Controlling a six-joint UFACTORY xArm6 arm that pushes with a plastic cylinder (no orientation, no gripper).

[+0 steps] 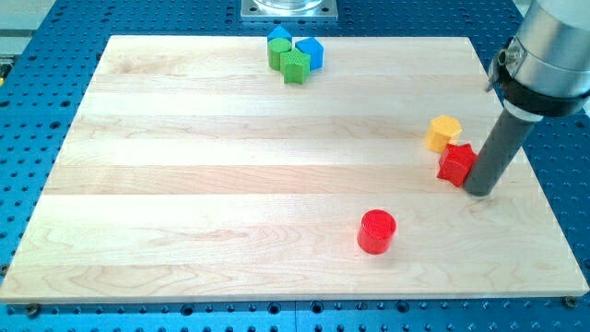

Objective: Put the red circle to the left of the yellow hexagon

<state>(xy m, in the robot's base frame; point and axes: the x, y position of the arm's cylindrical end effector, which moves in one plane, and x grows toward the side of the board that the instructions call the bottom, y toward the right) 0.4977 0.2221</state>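
The red circle (pixel 377 231) lies near the view's bottom, right of centre. The yellow hexagon (pixel 444 132) sits at the view's right, up and to the right of the red circle. A red star (pixel 456 163) touches the hexagon's lower right side. My tip (pixel 480 192) rests on the board just right of and slightly below that red block, touching or nearly touching it, and to the right of and above the red circle.
Two green blocks (pixel 279 54) (pixel 296 66) and two blue blocks (pixel 279 37) (pixel 311 51) form a tight cluster at the view's top centre. The wooden board (pixel 184 184) lies on a blue perforated table (pixel 37 37). A metal base (pixel 289 8) stands at the top edge.
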